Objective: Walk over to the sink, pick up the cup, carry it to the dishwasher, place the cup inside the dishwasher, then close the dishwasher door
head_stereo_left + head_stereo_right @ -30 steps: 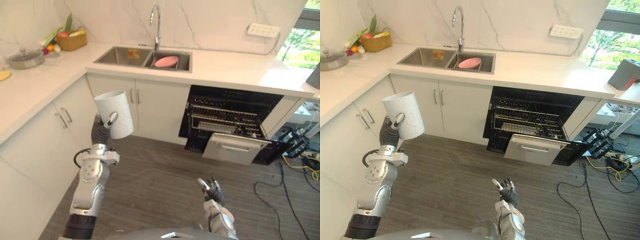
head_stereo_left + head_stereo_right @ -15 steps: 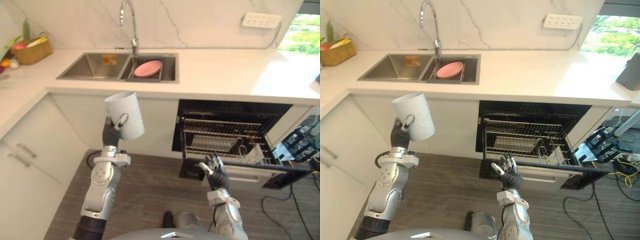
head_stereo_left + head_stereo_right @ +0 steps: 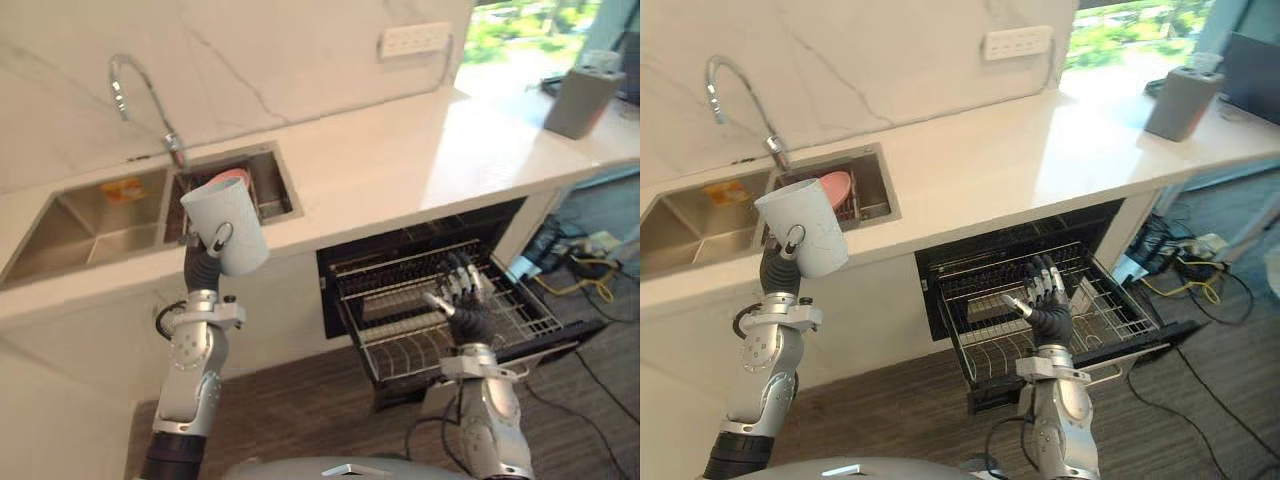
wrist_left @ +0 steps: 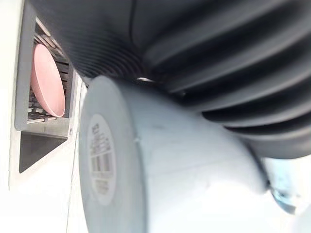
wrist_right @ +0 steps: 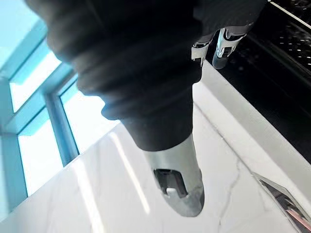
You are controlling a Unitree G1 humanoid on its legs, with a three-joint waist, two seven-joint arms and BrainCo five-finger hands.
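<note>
holding the cup [image 3: 236, 214] high in its curled left hand [image 3: 219, 239], likely to clear the counter [image 3: 400, 170], the robot faces the open dishwasher rack [image 3: 392, 346], right hand [image 3: 462, 298] spread empty before it.

Matt white cup [image 3: 228, 222] — glossy marble counter [image 3: 400, 160], brushed-steel sink [image 3: 85, 218].

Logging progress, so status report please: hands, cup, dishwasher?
Left hand shut on white cup, held aloft near the sink. Right hand open, raised before the pulled-out dishwasher rack. Path looks clear.
</note>
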